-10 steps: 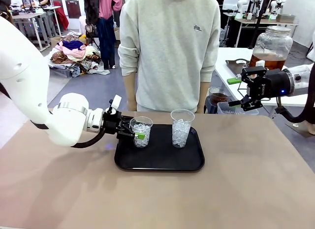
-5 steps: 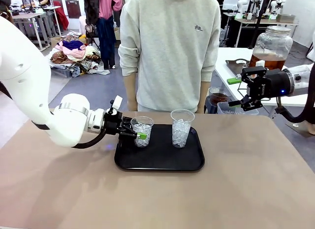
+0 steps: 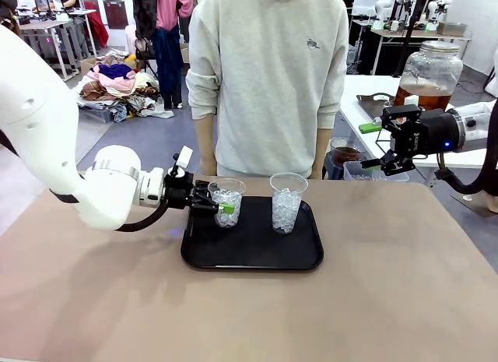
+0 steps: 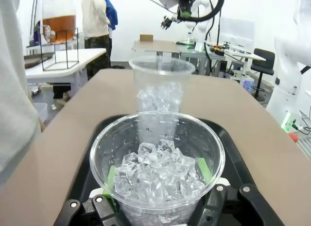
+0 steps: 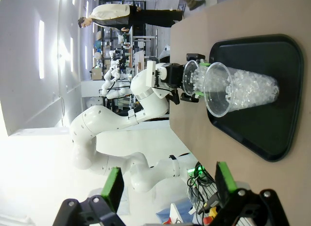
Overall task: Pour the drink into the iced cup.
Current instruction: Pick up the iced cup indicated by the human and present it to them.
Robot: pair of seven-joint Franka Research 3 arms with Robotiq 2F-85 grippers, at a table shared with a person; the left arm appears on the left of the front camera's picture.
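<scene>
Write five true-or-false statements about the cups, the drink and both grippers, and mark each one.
1. The left gripper is shut on the left iced cup. True.
2. The right gripper grips the right cup. False: its jaws are open and empty, raised well to the right of the tray.
3. The right cup holds brown liquid. False: only ice shows in it.
4. The right cup stands upright on the black tray. True.
5. The jar of amber drink sits on the tray. False: it is on a white side table behind the right gripper.
</scene>
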